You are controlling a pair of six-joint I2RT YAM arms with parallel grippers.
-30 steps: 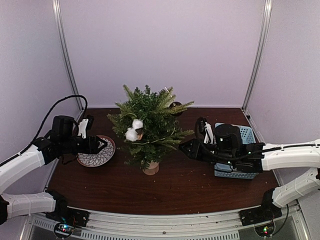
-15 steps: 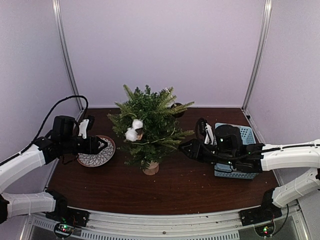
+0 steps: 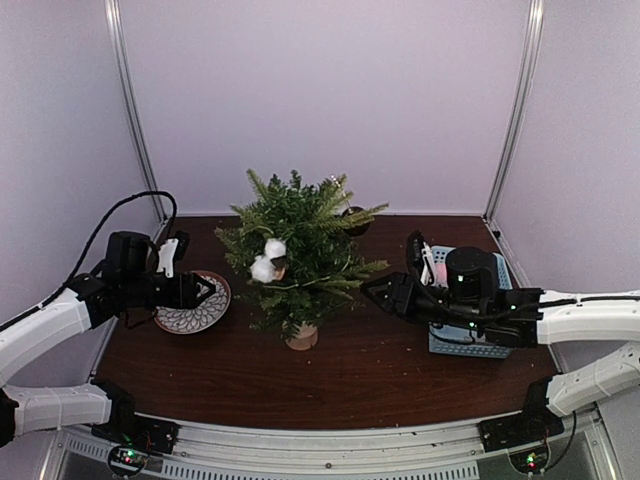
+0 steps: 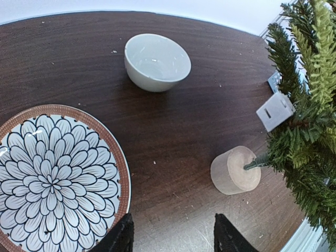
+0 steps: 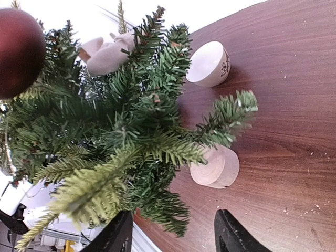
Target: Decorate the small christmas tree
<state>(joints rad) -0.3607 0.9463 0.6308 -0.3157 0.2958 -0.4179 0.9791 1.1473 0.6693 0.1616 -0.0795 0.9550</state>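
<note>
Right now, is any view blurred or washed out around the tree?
Top external: soft, the small christmas tree lacks needle detail. Left wrist: crisp on the plate and bowl, wide-lens bending at the edges. Right wrist: one branch tip smeared, background beside the red bauble blown white.

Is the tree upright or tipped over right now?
Upright. The tree rises straight from its stump, and the stump sits flat on the table in the top and left wrist views.
</note>
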